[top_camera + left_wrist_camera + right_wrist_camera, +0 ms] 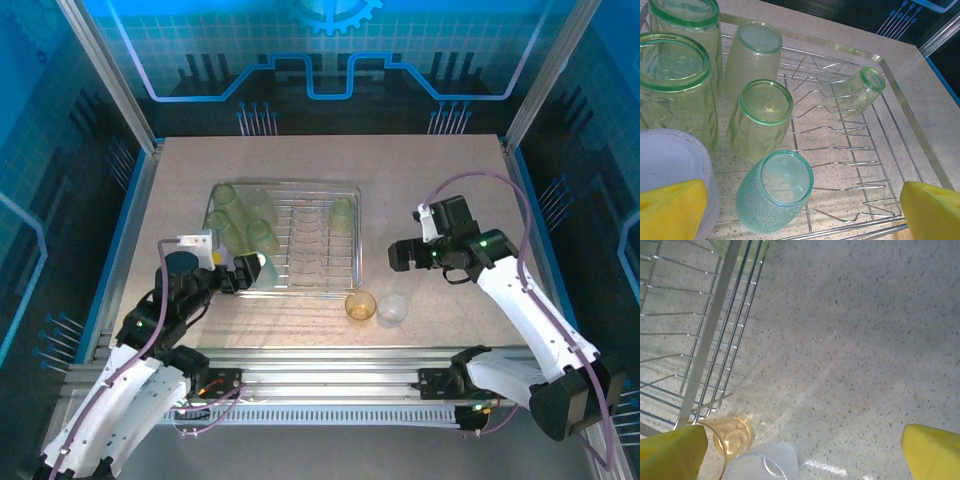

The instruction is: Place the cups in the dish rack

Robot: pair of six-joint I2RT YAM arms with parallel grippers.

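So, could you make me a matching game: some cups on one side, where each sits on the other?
1 teal cup
2 amber cup
3 clear cup
4 lone green cup

A on the table, furthest right
B in the dish rack, alone on its right side
C on the table, by the rack's front right corner
D in the rack, front left corner

Pairs: 1-D, 2-C, 3-A, 4-B

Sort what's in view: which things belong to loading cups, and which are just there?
Job: dish rack; green cups and teal cup inside it; pale lilac cup; amber cup and clear cup outside it.
Just there: table, purple cables, aluminium rail.
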